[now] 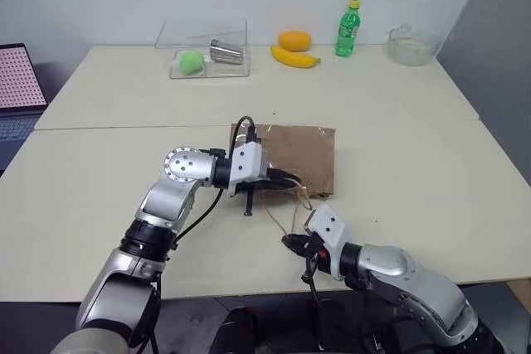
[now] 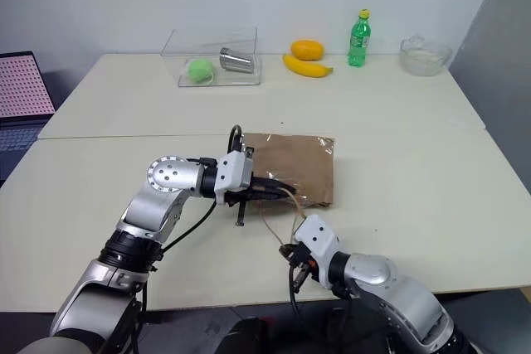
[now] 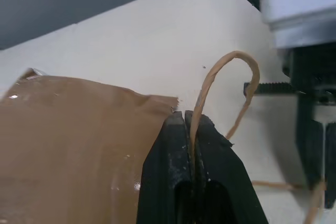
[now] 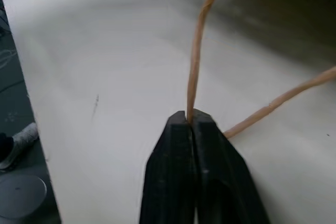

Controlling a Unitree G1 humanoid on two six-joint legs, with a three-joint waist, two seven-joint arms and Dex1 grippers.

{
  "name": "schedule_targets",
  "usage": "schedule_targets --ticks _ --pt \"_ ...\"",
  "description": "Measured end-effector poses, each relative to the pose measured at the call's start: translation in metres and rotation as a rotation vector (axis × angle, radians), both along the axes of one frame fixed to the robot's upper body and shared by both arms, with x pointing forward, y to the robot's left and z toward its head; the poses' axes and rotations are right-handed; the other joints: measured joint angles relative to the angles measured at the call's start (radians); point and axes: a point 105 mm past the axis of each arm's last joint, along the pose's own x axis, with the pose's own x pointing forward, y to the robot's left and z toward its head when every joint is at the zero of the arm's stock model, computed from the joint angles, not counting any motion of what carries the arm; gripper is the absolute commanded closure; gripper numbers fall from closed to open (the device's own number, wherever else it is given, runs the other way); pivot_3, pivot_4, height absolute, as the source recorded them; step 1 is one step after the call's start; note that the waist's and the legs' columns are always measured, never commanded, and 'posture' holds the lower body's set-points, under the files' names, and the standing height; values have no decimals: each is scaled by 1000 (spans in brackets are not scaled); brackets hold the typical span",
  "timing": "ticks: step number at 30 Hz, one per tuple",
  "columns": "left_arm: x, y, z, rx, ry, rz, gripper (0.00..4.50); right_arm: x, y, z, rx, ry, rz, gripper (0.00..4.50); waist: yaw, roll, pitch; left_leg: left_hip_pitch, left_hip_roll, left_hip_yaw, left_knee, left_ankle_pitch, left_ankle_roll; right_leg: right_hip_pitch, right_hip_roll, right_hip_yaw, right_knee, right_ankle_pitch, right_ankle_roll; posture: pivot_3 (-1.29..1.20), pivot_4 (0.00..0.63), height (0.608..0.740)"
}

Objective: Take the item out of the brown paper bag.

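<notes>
The brown paper bag lies flat in the middle of the table, its mouth toward the near edge. My left gripper reaches in from the left at the bag's mouth and is shut on one thin cord handle, which loops out beyond the black fingertips. My right gripper sits nearer the table's front edge, shut on the other cord handle, which runs back toward the bag. The item is hidden.
At the back of the table stand a clear box holding a green ball and a metal cup, a banana, an orange fruit, a green bottle and a glass bowl. A laptop sits at far left.
</notes>
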Motion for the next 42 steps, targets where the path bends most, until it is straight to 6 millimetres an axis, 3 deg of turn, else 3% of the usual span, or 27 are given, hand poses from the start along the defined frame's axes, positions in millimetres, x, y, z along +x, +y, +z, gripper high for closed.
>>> schedule_targets --ticks 7,14,20,21,24,29,34,42 --pt "30 -11 47 -162 -30 96 4500 -3 -11 -12 -44 -25 -2 4458 1 0 0 1 -1 0 0 0 0 1 0 0 0 0 0 0 150 740" --pt "54 -9 96 -288 -121 189 4500 -6 -12 -14 -84 -59 21 4458 2 0 0 3 -1 0 0 0 0 4 -1 0 -1 0 0 0 150 740" --pt "62 -5 98 -314 -88 227 4500 -4 -14 -12 -86 -75 18 4458 2 -1 0 4 -1 -1 0 0 0 5 -1 -1 -2 0 0 0 150 740" --pt "61 -5 98 -317 -74 223 4500 -4 -14 -11 -83 -80 14 4297 2 -1 0 4 -1 -1 0 0 0 5 -1 -1 -2 0 0 0 150 740" --pt "49 -8 101 -331 -30 166 4500 6 -23 -5 -95 -121 -49 3552 2 -1 0 4 -1 -1 0 0 0 5 -1 -1 -2 0 0 0 150 740" --pt "32 -13 99 -342 33 113 4500 10 -30 17 -74 -189 -89 1758 2 -1 0 4 -1 -2 0 0 0 5 -1 -2 -1 0 0 0 150 740" --pt "25 -13 97 -331 43 101 4500 -20 -32 39 -78 -239 45 1758 5 -1 0 4 -2 -2 0 0 0 6 -1 -2 -2 0 1 0 150 740" --pt "19 -16 89 -309 49 75 4500 -28 -61 71 -120 -286 76 1758 11 -1 0 4 -2 -2 0 0 0 8 -2 -2 -3 0 1 0 150 740"
